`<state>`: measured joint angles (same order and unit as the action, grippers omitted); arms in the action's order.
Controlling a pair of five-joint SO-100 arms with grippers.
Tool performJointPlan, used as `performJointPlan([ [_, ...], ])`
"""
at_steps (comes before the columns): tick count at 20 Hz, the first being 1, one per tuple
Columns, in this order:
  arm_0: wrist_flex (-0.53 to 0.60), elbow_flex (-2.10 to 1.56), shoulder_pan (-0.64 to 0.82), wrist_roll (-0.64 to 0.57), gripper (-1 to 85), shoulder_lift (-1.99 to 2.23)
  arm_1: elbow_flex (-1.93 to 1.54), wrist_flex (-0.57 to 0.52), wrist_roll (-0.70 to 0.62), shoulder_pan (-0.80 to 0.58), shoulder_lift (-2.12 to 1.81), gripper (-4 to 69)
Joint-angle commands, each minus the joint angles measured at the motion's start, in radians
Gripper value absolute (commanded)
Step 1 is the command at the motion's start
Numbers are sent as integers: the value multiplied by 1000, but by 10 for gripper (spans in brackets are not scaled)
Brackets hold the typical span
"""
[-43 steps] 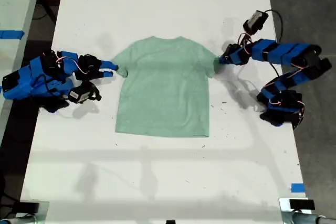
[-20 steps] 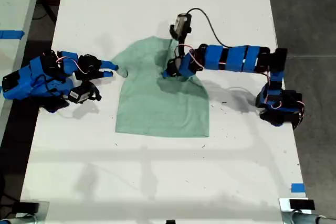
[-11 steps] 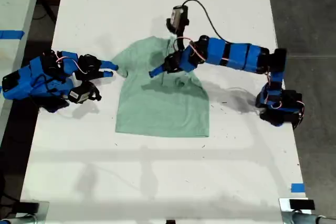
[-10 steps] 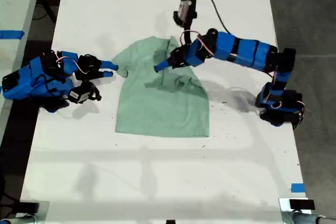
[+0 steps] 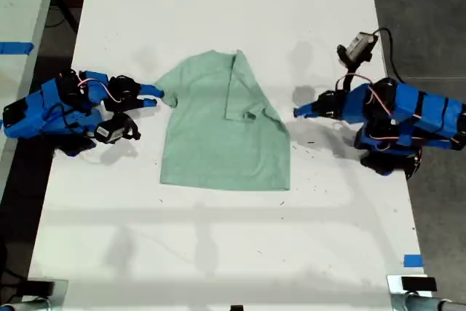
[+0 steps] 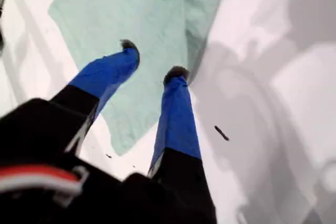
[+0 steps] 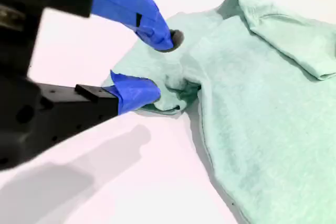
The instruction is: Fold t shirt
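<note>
The pale mint t shirt lies flat on the white table. Its sleeve on the exterior view's right is folded in over the chest. My first gripper hovers open just off the shirt's edge on the exterior view's right, holding nothing. My second gripper is at the other sleeve, on the exterior view's left. Its fingers stand apart around the bunched sleeve edge, both fingertips hovering above the fabric.
A neighbouring table with blue tape stands at the exterior view's left. Dark floor runs along the right. Another blue tape mark sits near the table's front right corner in the exterior view.
My first gripper carried the sleeve across the chest, let it go, and drew back to the exterior view's right off the shirt. The second arm has not moved.
</note>
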<state>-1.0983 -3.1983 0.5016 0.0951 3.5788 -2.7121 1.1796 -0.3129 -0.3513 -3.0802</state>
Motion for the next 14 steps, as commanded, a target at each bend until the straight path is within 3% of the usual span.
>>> performJointPlan([
  [1, -2, -8, 3, -6, 121, 6, -330, 41, 6, 51, -439, 19],
  [3, -2, -8, 2, -6, 121, 6, -379, 55, -17, 64, -423, 15],
  [5, -2, -8, 2, -6, 121, 6, -402, 137, -18, 21, -414, 28],
  [7, -2, -8, 2, -6, 121, 6, -402, 137, -94, -3, -417, 43],
  [14, -2, -8, 0, -6, 121, 6, -402, 137, -161, 3, -417, 39],
])
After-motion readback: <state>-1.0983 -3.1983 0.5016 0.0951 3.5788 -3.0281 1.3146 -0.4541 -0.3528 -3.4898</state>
